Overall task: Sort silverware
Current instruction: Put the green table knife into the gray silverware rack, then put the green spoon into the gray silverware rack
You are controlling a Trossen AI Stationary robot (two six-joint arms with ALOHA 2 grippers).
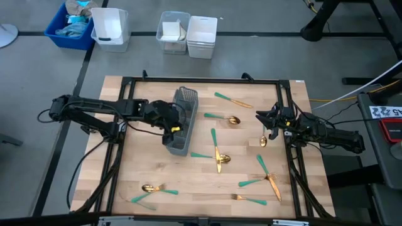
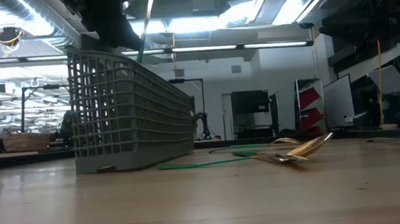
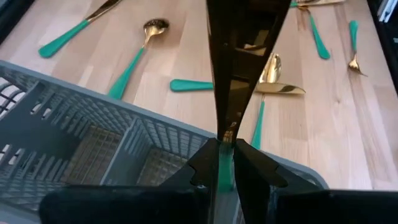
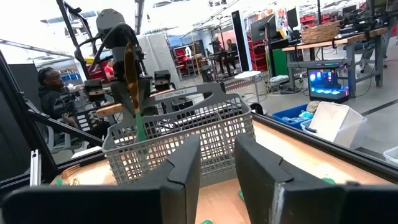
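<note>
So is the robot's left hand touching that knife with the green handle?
Touching. The left wrist view shows the left gripper with its fingers shut on the knife by its teal handle, above the grey caddy.

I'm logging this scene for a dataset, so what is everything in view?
Silverware: roughly ten, gold heads, teal handles, scattered on the table right of and below the caddy.
Knife: one, gold and teal, held above the caddy.
Caddy: one, grey mesh, table centre-left.
Table: one, light wood.
Bins: three white, one blue, on the floor beyond the table.
People: several, in the room behind.
Left gripper: shut on the knife handle over the caddy.
Right gripper: open, at the table's right edge.
</note>
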